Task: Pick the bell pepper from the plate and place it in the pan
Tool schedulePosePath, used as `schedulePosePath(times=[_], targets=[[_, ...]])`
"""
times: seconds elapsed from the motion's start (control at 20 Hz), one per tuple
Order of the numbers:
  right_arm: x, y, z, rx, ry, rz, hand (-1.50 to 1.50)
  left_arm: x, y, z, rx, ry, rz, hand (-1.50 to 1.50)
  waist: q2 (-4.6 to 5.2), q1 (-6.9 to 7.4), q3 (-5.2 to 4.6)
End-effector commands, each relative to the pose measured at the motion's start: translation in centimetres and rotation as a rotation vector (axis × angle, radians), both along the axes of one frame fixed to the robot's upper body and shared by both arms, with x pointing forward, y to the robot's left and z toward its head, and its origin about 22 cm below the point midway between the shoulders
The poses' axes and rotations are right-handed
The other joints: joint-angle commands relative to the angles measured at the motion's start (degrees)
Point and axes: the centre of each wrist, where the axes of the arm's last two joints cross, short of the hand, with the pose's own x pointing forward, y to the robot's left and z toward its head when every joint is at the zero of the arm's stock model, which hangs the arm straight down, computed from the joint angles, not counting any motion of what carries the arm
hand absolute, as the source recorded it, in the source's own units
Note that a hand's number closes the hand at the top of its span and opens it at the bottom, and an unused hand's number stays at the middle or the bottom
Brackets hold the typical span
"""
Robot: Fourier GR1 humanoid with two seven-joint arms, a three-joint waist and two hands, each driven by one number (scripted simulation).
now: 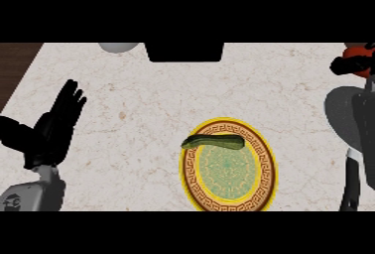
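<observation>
fingers straight and relaxed, left hand (55, 124) is resting open at the left of the worktop (147, 89), holding nothing. plate (228, 166) is sitting at centre, a dark green vegetable (214, 142) lying on its upper rim. at the far right, right hand (351, 63) is curling its fingers round the red bell pepper (360, 51), apparently carrying it toward the grey pan (344, 119) just below.

Red bell pepper (360, 51) held in right hand (350, 64) at far right, prob. above grey pan (341, 116); plate (228, 166) center.
</observation>
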Motion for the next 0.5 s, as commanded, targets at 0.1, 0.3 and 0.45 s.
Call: schedulePosePath(times=[0.1, 0.3, 0.45], targets=[[-3.2, -7.8, -3.2, -0.003, -0.064, -0.056, 1.50, -0.7, -0.8, 0.4, -0.011, -0.007, -0.004, 0.00, -0.01, 0.09, 0.05], [-4.6, -12.1, -5.3, 0.041, -0.072, -0.040, 1.50, 0.2, 1.9, 0.7, 0.009, -0.009, 0.015, 0.00, 0.14, 0.19, 0.03], [-5.3, -14.5, -6.5, 0.070, -0.080, 0.017, 1.50, 0.3, 1.0, -1.3, -0.001, -0.001, 0.000, 0.00, 0.17, 0.14, 0.02]])
